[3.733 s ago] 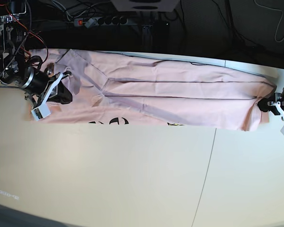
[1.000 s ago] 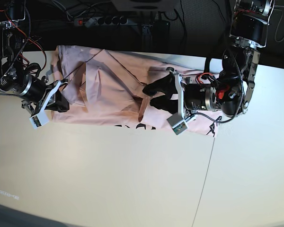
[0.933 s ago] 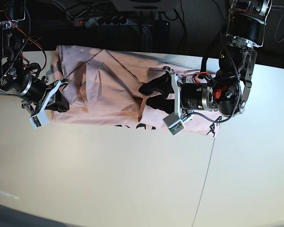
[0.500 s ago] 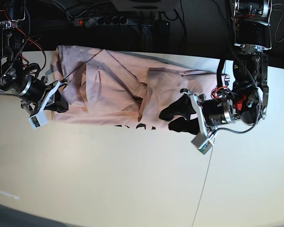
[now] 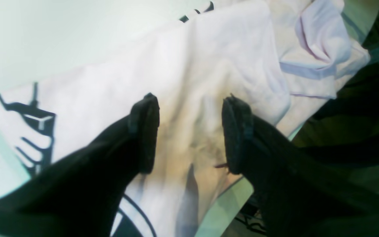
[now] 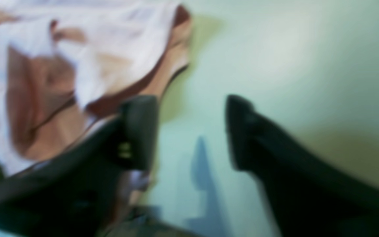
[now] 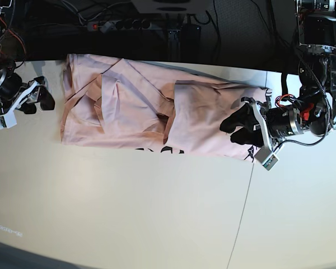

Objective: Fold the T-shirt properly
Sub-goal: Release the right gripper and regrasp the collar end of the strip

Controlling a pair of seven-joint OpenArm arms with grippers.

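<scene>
The pale pink T-shirt (image 7: 140, 112) lies rumpled and partly folded across the back of the table, with black lettering showing along its near edge (image 7: 159, 150). My left gripper (image 7: 229, 133) hovers open over the shirt's right end. In the left wrist view its fingers (image 5: 143, 131) stand wide apart above pink cloth (image 5: 209, 65) with black print, holding nothing. My right gripper (image 7: 39, 100) is open just off the shirt's left edge. The blurred right wrist view shows it (image 6: 191, 131) open over bare table, with the shirt (image 6: 77, 65) at upper left.
The pale table (image 7: 129, 213) has a seam (image 7: 243, 213) running toward the front on the right. A power strip (image 7: 120, 24) and cables lie in the dark area behind the table's back edge. The left arm's upper links (image 7: 316, 33) rise at the back right.
My right gripper has opened, let go of the shirt's left edge and drawn back to the left. The left gripper, now open, has slid right along the shirt's right end.
</scene>
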